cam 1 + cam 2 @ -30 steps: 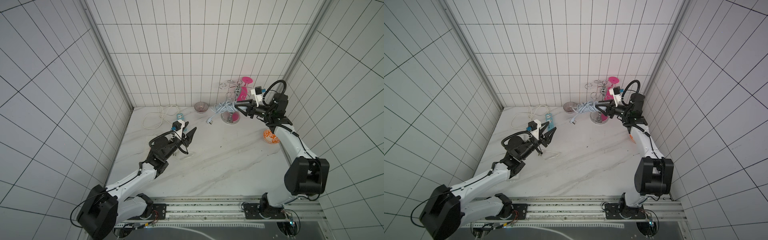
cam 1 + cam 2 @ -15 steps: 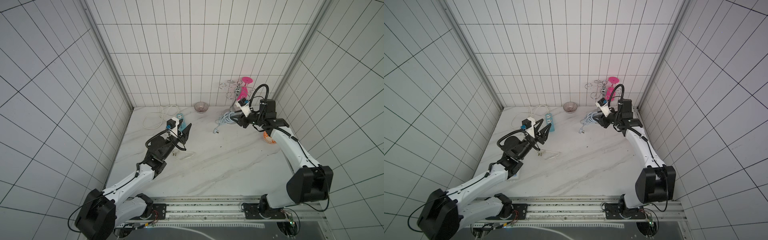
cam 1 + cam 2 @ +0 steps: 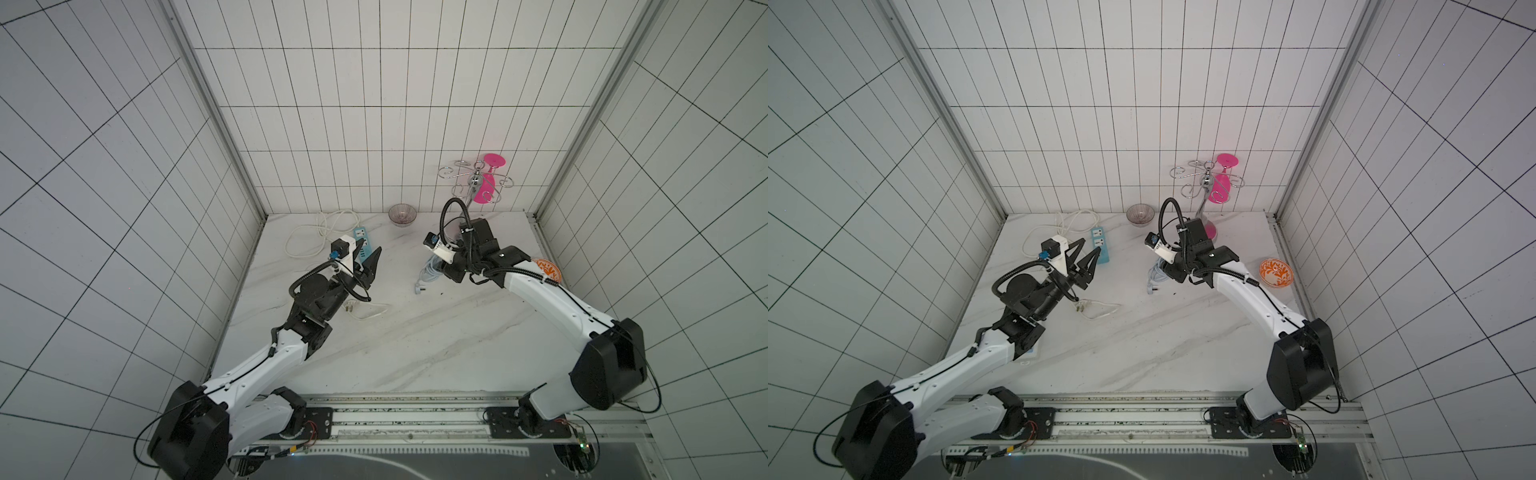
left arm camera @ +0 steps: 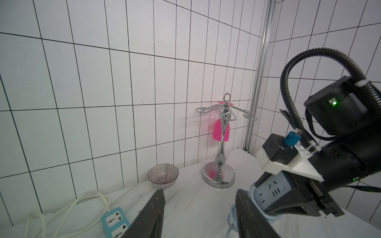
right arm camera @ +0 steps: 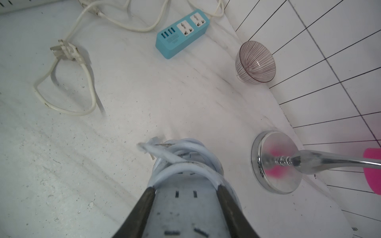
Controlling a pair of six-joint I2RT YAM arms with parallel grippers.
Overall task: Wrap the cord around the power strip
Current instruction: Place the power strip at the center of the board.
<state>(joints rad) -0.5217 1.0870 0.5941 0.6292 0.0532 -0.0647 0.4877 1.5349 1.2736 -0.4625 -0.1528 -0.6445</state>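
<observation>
My right gripper is shut on the pale grey-blue power strip, one finger on each long side. The cord lies in several loops around the strip's far end. Its plug hangs down close to the table. In both top views my right gripper covers the strip; only the cord shows there. My left gripper is open and empty, raised left of the bundle. In the left wrist view the power strip sits just beyond one of the fingers.
A short turquoise strip with a cream-white cable lies at the back left. Its plug is beside my left arm. A striped bowl and a chrome stand holding a pink glass stand by the back wall. An orange bowl sits at the right.
My right arm has swung from beside the chrome stand toward the table's middle and down, carrying the wrapped strip. My left gripper has shifted only slightly.
</observation>
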